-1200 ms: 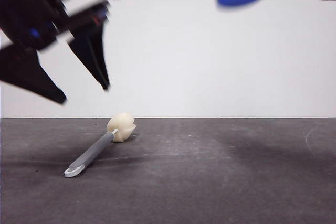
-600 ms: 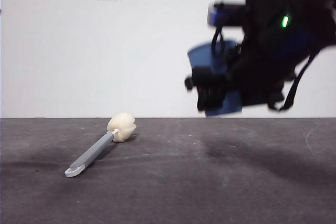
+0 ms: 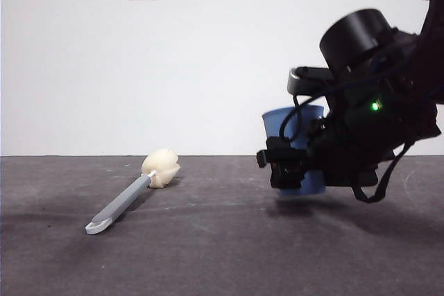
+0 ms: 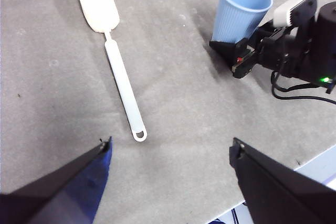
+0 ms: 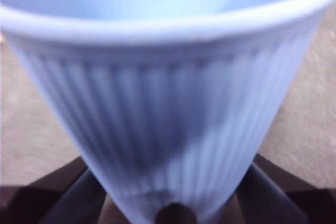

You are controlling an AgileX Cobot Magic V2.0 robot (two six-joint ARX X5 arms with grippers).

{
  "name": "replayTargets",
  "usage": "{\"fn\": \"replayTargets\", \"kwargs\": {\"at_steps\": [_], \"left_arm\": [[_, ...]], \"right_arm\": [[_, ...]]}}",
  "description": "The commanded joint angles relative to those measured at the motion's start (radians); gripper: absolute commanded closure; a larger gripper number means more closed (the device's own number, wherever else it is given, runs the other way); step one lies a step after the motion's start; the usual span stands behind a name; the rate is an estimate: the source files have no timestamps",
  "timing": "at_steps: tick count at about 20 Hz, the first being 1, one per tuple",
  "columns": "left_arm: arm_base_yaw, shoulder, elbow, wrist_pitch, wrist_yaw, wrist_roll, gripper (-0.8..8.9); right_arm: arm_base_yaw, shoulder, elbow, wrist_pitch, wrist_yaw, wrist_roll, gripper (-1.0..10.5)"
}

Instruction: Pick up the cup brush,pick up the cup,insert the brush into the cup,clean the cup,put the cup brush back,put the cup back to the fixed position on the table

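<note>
Gripping cup [image 3: 294, 145] upright — right tool [image 3: 291, 171] low.

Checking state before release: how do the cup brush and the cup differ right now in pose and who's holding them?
The cup brush lies flat and free on the table; the cup stands upright, mouth up, gripped low by the right gripper. The brush is long, slim, grey with a cream head; the cup is blue, ribbed, tapered. The open left gripper touches neither.
</note>
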Motion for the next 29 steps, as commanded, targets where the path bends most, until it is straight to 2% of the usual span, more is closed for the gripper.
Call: {"fn": "replayTargets", "kwargs": {"at_steps": [1, 5, 7, 8, 10, 12, 15, 17, 24, 29], "left_arm": [[-0.001, -0.002, -0.002, 0.004, -0.002, 0.016, 4.36], [-0.001, -0.002, -0.002, 0.004, -0.002, 0.016, 4.36], [-0.001, -0.002, -0.002, 0.004, -0.002, 0.015, 4.36], [-0.001, -0.002, -0.002, 0.003, -0.002, 0.015, 4.36], [-0.001, -0.002, -0.002, 0.003, -0.002, 0.015, 4.36], [-0.001, -0.002, -0.002, -0.001, -0.002, 0.015, 4.36], [-0.001, -0.002, -0.002, -0.022, -0.002, 0.015, 4.36], [-0.001, -0.002, -0.002, -0.034, -0.002, 0.015, 4.36], [-0.001, -0.002, -0.002, -0.041, -0.003, 0.015, 4.36], [-0.001, -0.002, -0.002, -0.042, -0.003, 0.011, 4.36]], "right_arm": [[-0.014, 0.031, -0.007, 0.03, -0.034, 0.01, 9.6], [-0.02, 0.033, -0.007, 0.004, -0.042, 0.007, 9.6], [-0.021, 0.033, -0.007, -0.063, -0.041, 0.008, 9.3], [-0.021, 0.033, -0.007, -0.105, -0.041, 0.008, 8.8], [-0.02, 0.033, -0.007, -0.155, -0.042, 0.007, 6.8], [-0.02, 0.033, -0.007, -0.159, -0.041, 0.007, 5.3], [-0.019, 0.032, -0.007, -0.175, -0.041, 0.008, 4.9], [-0.02, 0.029, -0.007, -0.213, -0.04, 0.022, 4.1], [-0.019, -0.037, -0.007, -0.292, -0.038, 0.026, 4.0], [-0.018, -0.175, -0.007, -0.465, -0.042, 0.034, 4.0]]}}
